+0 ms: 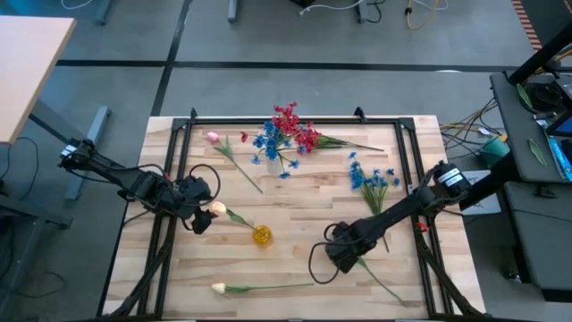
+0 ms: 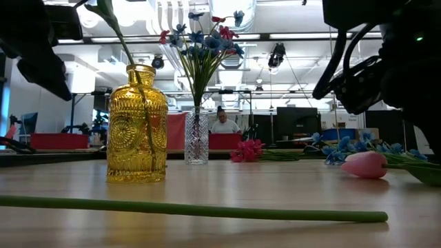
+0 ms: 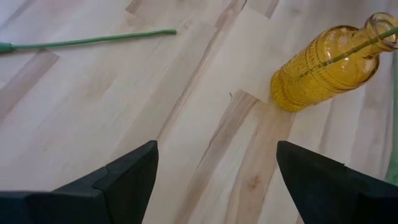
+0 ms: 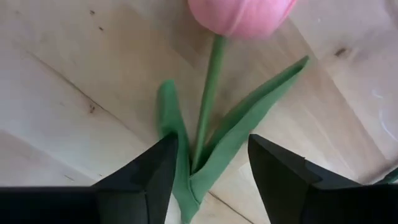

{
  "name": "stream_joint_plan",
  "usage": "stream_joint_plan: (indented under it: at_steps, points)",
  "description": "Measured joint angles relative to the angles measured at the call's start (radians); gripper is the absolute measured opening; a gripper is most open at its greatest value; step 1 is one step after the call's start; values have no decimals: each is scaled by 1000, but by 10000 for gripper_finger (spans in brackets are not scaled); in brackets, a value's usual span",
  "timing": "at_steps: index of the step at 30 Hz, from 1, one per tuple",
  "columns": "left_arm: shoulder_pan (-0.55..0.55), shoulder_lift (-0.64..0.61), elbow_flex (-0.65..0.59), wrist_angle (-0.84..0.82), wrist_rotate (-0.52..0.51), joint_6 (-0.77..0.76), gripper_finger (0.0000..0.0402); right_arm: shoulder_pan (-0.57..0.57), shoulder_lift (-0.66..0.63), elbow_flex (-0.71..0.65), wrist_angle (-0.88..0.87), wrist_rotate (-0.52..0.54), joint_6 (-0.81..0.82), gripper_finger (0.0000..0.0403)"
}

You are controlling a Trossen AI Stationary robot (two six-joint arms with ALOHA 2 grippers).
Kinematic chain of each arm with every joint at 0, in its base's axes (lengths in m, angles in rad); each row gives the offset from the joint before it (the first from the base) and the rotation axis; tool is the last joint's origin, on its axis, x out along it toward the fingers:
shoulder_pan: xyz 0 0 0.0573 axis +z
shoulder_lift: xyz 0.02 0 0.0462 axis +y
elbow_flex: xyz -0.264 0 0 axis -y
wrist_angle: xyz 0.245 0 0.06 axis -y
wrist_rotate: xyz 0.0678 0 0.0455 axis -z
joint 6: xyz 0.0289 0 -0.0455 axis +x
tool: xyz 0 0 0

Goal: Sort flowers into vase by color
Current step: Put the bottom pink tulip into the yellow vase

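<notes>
A pink tulip (image 4: 242, 15) lies on the wooden table, its stem (image 4: 208, 93) and two leaves flat on the boards. It also shows at the right of the low view (image 2: 365, 164). My right gripper (image 4: 211, 146) is closing on it, pointing down, with a finger on either side of the stem where the leaves branch off; in the high view (image 1: 344, 255) it hides the bud. A yellow glass vase (image 1: 261, 235) holds one cream tulip (image 1: 215, 208). A clear vase (image 2: 196, 138) holds blue and red blossoms. My left gripper (image 3: 216, 155) waits open left of the yellow vase (image 3: 323, 65).
A second pink tulip (image 1: 213, 138), a red bunch (image 1: 308, 139) and a blue bunch (image 1: 371, 177) lie on the far half of the table. A cream tulip (image 1: 219, 288) lies along the near edge, its stem (image 2: 207, 209) across the low view. Black frame rails (image 1: 179, 161) run down both sides.
</notes>
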Motion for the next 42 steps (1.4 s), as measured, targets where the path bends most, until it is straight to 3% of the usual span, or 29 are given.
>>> stream_joint_plan:
  at_steps: [5,13,18,24,32,42]
  points:
    - [0,1,0,0,-35,10,310,0,10,0,25,1,-2,141]
    - [0,1,0,2,-50,5,310,2,13,0,67,25,-32,25]
    - [0,6,0,6,-68,2,310,4,7,15,67,33,-102,15]
    - [0,16,0,13,-73,1,310,15,-80,46,141,177,-176,14]
    - [0,23,0,19,-76,-8,310,12,-195,38,487,319,-491,13]
    - [0,22,0,19,-76,-33,310,7,-199,8,1226,318,-1107,13]
